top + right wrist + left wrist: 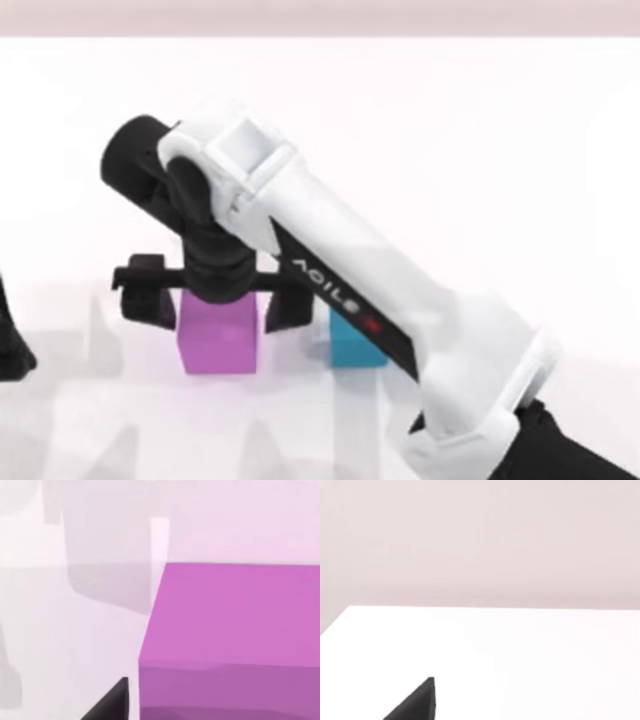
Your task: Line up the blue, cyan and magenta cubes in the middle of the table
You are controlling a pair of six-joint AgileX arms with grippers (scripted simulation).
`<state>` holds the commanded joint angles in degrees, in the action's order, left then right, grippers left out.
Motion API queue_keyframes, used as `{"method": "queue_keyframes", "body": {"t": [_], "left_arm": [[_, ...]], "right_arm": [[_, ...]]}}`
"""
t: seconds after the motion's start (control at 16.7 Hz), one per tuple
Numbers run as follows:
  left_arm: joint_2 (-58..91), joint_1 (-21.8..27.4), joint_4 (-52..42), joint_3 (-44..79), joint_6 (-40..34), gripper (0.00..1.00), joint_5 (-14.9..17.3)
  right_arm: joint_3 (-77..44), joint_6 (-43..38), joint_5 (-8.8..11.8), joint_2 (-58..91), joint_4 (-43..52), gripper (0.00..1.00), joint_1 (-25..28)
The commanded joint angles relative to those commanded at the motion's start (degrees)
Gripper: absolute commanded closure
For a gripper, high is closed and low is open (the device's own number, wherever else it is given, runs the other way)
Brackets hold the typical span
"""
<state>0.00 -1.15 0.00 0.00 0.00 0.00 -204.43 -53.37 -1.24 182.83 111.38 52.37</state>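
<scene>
While the right gripper (216, 300) hangs over the magenta cube (217, 336), fingers spread either side, cyan cube (352, 340) just right of it, left arm (12, 345) parked far left, claw state unclear.

Right gripper (214, 298) directly over the magenta cube (217, 335), fingers spread to the cube's left and right. Cyan cube (353, 338) just right of the magenta one, partly under the right arm (400, 300). Both on the table (520, 150), near mid-table. Left arm (12, 345) at the left edge.
</scene>
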Motion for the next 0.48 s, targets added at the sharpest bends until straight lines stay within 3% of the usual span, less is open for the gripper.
{"method": "queue_keyframes", "body": {"t": [0.3,0.36,0.48], "left_arm": [[0.0,0.0,0.0,0.0,0.0,0.0,0.0],[0.0,0.0,0.0,0.0,0.0,0.0,0.0],[0.0,0.0,0.0,0.0,0.0,0.0,0.0]], "right_arm": [[0.0,0.0,0.0,0.0,0.0,0.0,0.0],[-0.03,0.0,1.09,-0.72,-6.52,0.0,0.77],[0.95,0.09,1.1,-1.72,-6.44,0.0,0.86]]}}
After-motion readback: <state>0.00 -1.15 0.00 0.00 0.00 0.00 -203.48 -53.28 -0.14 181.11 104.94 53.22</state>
